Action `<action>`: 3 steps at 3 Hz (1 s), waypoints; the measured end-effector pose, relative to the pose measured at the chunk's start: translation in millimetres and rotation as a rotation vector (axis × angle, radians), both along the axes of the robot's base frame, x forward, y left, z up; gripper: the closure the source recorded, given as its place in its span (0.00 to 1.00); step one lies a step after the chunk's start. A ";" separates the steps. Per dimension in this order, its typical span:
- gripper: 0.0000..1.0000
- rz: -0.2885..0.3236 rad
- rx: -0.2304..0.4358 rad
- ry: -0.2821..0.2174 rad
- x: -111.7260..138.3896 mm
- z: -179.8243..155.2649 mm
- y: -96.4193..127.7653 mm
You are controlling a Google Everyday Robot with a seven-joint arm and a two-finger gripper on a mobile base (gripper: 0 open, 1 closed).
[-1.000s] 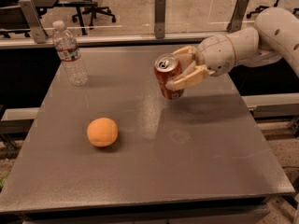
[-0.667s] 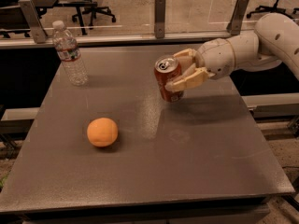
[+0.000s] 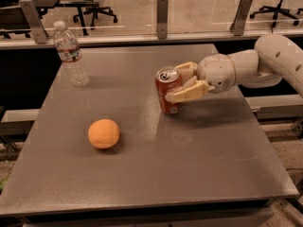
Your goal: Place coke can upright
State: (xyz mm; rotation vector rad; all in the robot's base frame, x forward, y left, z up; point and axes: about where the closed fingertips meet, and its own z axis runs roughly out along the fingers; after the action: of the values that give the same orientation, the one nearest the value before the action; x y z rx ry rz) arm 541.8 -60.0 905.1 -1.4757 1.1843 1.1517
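Near the centre of the desk (image 3: 199, 174), slightly toward the far right: coke can (image 3: 167, 86), upright. Silver top with pull tab faces up; red side wall with white script faces the camera. Base sits at the desk surface, with a faint reflection under it; cannot tell whether it rests fully on the desk or is just above it.

End effector (image 3: 174, 83): comes in from the right, roughly level with the can's upper half. Its two tan fingers (image 3: 190, 92) pinch the can from its right side, one lying across the front of the can wall, the other passing behind near the rim. Both appear in contact with the can.

Arm (image 3: 265, 60): white, extends from the right edge of the view over the far right part of the desk, wrist close behind the fingers.

Other items:
- Orange (image 3: 103, 133): on the desk, front left of the can, well apart from it, nothing touching it.
- Water bottle (image 3: 71, 54): clear plastic, white cap, standing upright near the far left corner of the desk, well apart from both can and orange.

Desk: grey, flat, slightly glossy top. Behind its far edge runs a rail with upright posts (image 3: 162, 17).
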 end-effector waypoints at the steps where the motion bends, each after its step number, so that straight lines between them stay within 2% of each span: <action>1: 1.00 -0.023 0.034 0.009 -3.4 -11.0 2.6; 2: 0.82 -0.040 0.049 -0.006 -2.9 -17.2 2.4; 3: 0.51 -0.058 0.050 -0.002 -3.3 -20.5 0.5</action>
State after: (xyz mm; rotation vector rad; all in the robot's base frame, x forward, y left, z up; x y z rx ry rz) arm 538.6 -59.5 884.6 -1.3961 1.1808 1.1324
